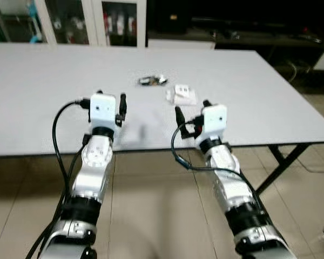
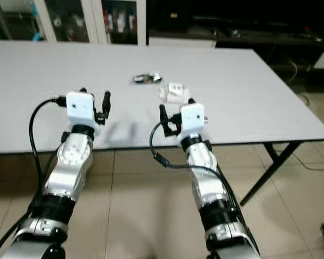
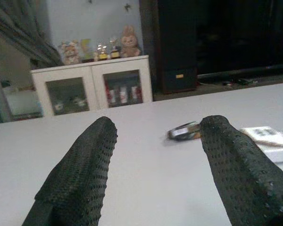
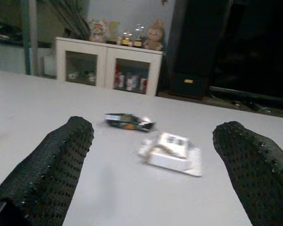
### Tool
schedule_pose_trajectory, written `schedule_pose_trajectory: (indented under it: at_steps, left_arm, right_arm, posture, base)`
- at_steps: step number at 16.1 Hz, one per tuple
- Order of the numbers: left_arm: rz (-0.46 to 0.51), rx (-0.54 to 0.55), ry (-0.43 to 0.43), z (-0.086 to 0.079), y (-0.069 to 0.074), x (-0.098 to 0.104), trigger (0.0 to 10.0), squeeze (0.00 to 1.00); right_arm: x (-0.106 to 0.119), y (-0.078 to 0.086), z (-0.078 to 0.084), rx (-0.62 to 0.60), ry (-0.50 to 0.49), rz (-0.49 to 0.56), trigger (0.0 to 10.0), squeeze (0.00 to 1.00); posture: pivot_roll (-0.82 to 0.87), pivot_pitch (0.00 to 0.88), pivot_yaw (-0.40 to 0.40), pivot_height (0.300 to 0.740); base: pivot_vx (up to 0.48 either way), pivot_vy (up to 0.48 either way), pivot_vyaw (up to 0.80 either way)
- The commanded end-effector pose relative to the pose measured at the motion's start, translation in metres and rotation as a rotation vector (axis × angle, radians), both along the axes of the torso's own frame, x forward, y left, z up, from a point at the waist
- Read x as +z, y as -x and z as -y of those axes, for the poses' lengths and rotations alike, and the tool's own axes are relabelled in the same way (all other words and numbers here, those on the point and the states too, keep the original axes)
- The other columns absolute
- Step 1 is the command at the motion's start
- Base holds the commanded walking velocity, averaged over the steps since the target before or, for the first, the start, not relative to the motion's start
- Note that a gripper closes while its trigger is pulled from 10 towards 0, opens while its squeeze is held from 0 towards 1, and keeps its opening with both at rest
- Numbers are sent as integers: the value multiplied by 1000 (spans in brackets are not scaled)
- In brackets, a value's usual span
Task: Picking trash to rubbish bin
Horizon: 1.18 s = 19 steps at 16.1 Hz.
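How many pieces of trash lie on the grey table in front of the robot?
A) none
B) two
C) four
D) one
B: a dark crumpled wrapper and a white packet lie side by side on the table, ahead of the open left gripper and the open right gripper.

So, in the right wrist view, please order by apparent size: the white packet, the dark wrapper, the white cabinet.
1. White cabinet, largest in the picture, though it stands far behind the table.
2. White packet.
3. Dark wrapper, thinner; it lies slightly farther away, so the true order of these two is unsure.
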<state>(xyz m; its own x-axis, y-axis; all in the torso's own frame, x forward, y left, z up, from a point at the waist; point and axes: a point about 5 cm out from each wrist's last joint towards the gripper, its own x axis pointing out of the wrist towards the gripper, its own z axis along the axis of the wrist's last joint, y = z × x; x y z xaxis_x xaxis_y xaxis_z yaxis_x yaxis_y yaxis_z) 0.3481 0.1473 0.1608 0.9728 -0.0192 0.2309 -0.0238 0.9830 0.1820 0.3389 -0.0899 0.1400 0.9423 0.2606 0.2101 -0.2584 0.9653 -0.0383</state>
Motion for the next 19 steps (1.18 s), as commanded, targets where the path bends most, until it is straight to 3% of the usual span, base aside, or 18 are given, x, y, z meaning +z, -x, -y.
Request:
schedule_pose_trajectory:
  at_steps: [1,19]
  left_arm:
    - [3,-42,3,13,0,2,10000,0]
    - [-3,-59,-3,16,-1,2,10000,0]
  right_arm:
    - [1,-1,12,-35,5,5,10000,0]
    - [-2,-1,12,-28,9,-8,10000,0]
  posture:
    - [-17,12,-71,740]
    - [-16,12,-69,740]
  base:
    - [480,0,0]
    - [480,0,0]
